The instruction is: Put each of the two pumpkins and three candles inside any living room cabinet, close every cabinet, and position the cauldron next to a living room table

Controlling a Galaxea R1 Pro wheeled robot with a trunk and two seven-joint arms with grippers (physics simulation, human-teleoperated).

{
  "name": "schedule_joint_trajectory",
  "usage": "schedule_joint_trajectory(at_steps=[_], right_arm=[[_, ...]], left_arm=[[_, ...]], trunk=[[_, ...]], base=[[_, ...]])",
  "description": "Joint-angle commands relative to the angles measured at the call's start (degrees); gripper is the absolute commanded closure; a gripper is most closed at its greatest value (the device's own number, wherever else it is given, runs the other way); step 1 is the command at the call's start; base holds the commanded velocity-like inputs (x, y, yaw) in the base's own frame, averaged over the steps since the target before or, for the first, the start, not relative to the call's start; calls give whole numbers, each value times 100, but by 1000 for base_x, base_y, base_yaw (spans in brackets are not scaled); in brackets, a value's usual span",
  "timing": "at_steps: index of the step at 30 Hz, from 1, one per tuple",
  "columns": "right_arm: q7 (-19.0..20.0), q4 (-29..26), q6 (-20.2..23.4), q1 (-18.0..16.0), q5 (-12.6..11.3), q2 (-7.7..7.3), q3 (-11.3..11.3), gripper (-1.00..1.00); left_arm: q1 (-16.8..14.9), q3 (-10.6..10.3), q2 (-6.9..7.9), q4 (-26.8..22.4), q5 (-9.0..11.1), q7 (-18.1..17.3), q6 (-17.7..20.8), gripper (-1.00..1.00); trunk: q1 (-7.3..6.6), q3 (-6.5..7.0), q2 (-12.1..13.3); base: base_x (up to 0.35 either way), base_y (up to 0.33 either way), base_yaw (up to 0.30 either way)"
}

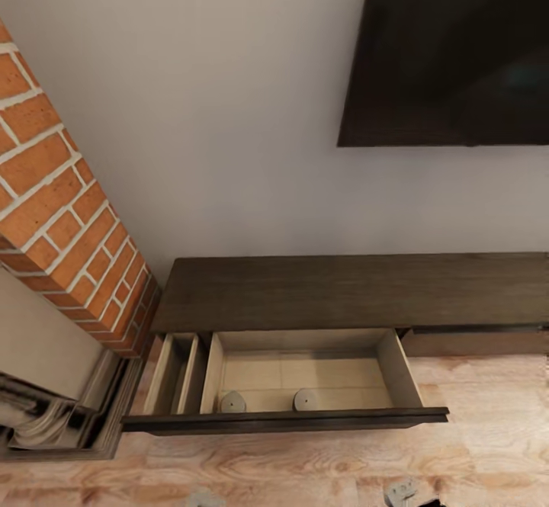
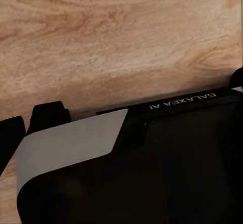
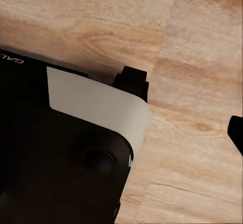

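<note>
Cabinet: long low dark-brown wood cabinet [image 1: 358,290] against the pale wall, one wide drawer pulled out toward the robot, its dark front rail [image 1: 290,420] nearest the camera and pale beige inside exposed

Candles: two short squat grey-beige cylinder candles [image 1: 233,402] and [image 1: 306,399] stand upright on the drawer floor, just behind the front rail, apart from each other — a third is not to be seen here

Handling: as a judgement, the candles are light, stiff and smooth-sided, likely to tip or roll if nudged; best taken across the round body, low, fingers either side

Drawer: probably slides easily; the front rail is the place to press to shut it — evenly, near its middle, so the candles do not topple

Grippers: in both wrist views the camera looks over the robot's black and pale-grey base [image 2: 76,143] at the floor; I cannot tell whether either gripper is released or clenched

Floor: light wood planks [image 1: 473,446] with strong grain, flat and bare near the drawer

Room: red brick column [image 1: 61,210] at the cabinet's left end, dark flat screen [image 1: 450,49] on the wall above, a pale grey stepped hearth or ledge [image 1: 46,385] at the brick's foot

Progress: by the look of it, two candles stowed, drawer not yet shut
</note>
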Motion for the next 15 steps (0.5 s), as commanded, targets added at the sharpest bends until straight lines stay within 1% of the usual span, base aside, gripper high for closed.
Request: schedule_joint_trajectory(at_steps=[1,3,5,15], right_arm=[[-186,56,-145,73,2,171,0,-100],[-263,71,-187,97,2,258,0,-100],[-295,78,-204,107,2,294,0,-100],[-300,93,-208,180,-4,319,-5,-100]], left_arm=[[69,2,-35,1,0,-5,-24,-100],[89,2,-33,1,1,-6,-44,-100],[98,2,-30,1,1,-7,-53,-100],[112,2,8,15,1,-4,-59,-100]], trunk=[[0,7,0],[0,21,0],[0,34,0],[0,89,0]], base=[[0,0,-223],[0,0,-229],[0,0,-234],[0,0,-256]])
